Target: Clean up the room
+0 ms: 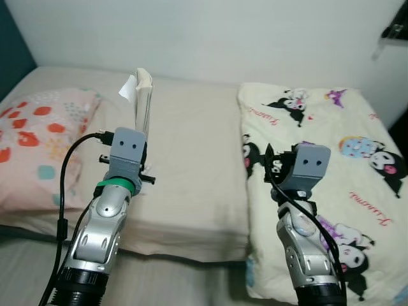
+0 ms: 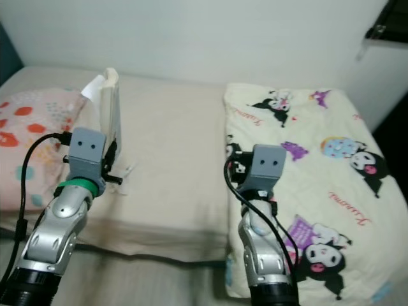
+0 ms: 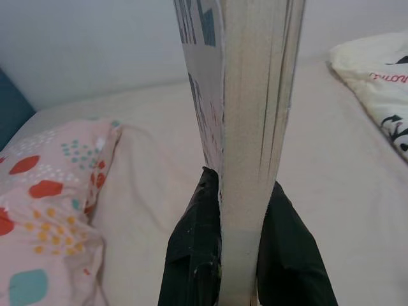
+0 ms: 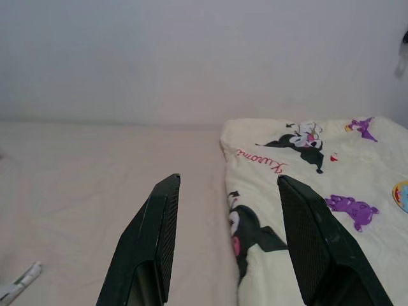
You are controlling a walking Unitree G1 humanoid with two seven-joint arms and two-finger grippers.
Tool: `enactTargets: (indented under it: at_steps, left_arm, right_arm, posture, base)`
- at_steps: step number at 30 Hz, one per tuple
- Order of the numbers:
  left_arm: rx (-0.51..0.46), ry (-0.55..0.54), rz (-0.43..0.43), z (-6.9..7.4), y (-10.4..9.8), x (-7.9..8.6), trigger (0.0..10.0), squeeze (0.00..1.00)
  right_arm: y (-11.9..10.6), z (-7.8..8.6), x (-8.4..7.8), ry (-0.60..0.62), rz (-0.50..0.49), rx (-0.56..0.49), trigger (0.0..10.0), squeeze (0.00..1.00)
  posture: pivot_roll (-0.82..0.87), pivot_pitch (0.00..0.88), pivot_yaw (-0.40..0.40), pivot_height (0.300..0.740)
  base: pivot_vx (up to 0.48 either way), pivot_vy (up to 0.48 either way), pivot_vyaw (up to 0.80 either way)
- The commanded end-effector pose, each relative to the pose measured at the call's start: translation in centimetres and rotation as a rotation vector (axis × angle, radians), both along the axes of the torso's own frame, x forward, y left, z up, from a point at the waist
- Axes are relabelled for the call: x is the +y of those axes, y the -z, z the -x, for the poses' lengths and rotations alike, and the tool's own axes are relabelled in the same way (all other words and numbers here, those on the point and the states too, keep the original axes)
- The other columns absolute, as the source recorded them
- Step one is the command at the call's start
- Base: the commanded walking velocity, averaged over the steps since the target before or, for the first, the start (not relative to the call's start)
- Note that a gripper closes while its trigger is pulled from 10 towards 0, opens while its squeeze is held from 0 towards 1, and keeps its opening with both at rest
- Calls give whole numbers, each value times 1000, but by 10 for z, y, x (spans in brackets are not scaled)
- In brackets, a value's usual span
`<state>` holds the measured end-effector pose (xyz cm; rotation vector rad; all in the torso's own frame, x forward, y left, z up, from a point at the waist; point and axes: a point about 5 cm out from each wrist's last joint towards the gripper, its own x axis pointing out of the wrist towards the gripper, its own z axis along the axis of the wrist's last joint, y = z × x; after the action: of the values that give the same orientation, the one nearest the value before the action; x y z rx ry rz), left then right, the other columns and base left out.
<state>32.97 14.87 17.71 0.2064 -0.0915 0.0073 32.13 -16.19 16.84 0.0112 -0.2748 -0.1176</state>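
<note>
My left gripper (image 3: 245, 236) is shut on a thick book (image 3: 252, 108), holding it upright by its lower edge above the beige bed sheet (image 1: 191, 166). From the head the book (image 1: 143, 95) stands up behind the left wrist, with a white slip of paper at its top. My right gripper (image 4: 233, 236) is open with nothing between its fingers, held over the edge of a cream cartoon-print blanket (image 1: 331, 159) on the right side of the bed.
A pink pillow (image 1: 38, 140) with red and teal spots lies at the left. A small white scrap (image 2: 127, 171) lies on the sheet near the left wrist. A white wall (image 1: 210, 32) runs behind the bed. Something dark sticks out at the upper right (image 1: 395, 29).
</note>
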Motion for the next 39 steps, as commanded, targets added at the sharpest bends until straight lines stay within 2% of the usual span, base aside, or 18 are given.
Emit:
enactTargets:
  at_steps: [1,39]
  left_arm:
    - [-11,0,-4,1,-1,-1,10000,0]
    - [-7,8,-6,1,-1,0,10000,0]
  right_arm:
    - [2,2,-3,10,3,5,10000,0]
    - [3,6,-3,20,-3,6,10000,0]
  posture:
    - [-53,74,57,740]
    - [-57,86,67,740]
  base:
    - [0,292,0]
    - [0,290,0]
